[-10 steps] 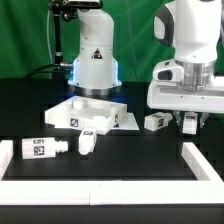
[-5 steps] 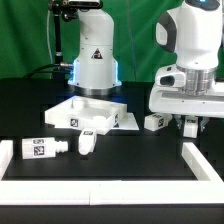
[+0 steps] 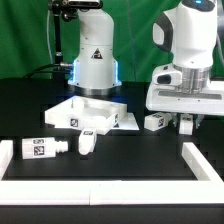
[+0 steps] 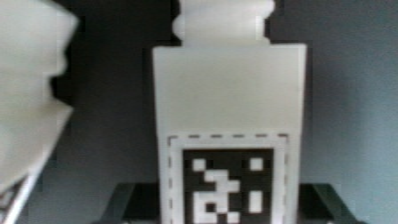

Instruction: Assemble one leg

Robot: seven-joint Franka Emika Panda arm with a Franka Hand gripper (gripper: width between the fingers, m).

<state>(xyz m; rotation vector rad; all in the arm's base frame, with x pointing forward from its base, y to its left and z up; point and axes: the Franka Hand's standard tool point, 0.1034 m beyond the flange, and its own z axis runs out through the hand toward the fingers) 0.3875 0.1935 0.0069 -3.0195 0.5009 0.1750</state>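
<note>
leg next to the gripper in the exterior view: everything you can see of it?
The leg is a small stubby white peg, plastic-looking, with a black-and-white square tag on its near face. It lies on its side on the black table, between the white panel and the gripper. Whether either touches it is unclear.

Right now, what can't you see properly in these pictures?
1. gripper: exterior view, too small and dark to make out in detail.
2. close-up leg: wrist view, blurred; its tag is cut off by the picture's edge.
3. leftmost leg: exterior view, sticker pattern too small to read.
</note>
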